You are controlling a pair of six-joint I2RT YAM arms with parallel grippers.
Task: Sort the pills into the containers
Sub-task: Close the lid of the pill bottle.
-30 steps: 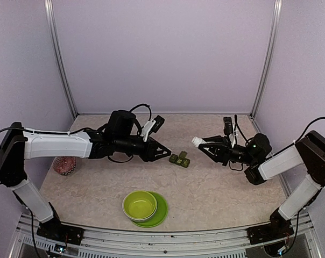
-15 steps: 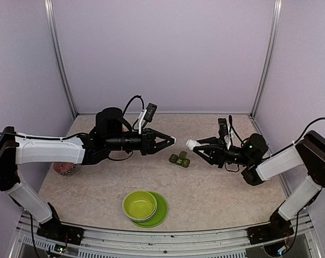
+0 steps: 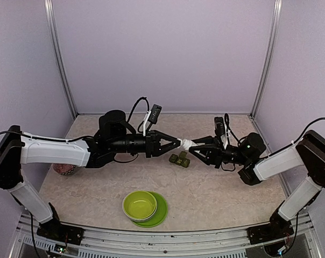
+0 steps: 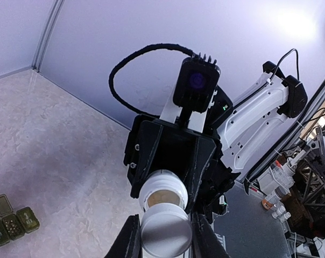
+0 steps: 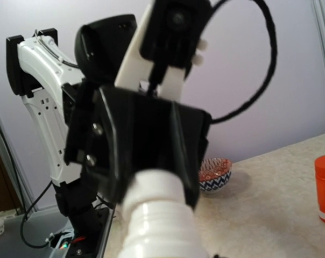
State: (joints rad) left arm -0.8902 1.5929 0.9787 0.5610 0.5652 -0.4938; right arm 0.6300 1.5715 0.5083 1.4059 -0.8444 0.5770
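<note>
No legible text, brand, number or sign in any of the three views. Small pale marks on two lids of the dark green containers (image 4: 14,224), seen from the left wrist, too tiny to read.

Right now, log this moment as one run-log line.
phase: two-arm hold, mid-air | left gripper: shut on cap | right gripper: shut on white bottle | containers: on table, one lid open

Probably a robotics lab (an enclosed test cell); plain lilac walls (image 3: 162,54), aluminium corner posts (image 3: 61,59), equipment racks (image 4: 313,177) outside.
</note>
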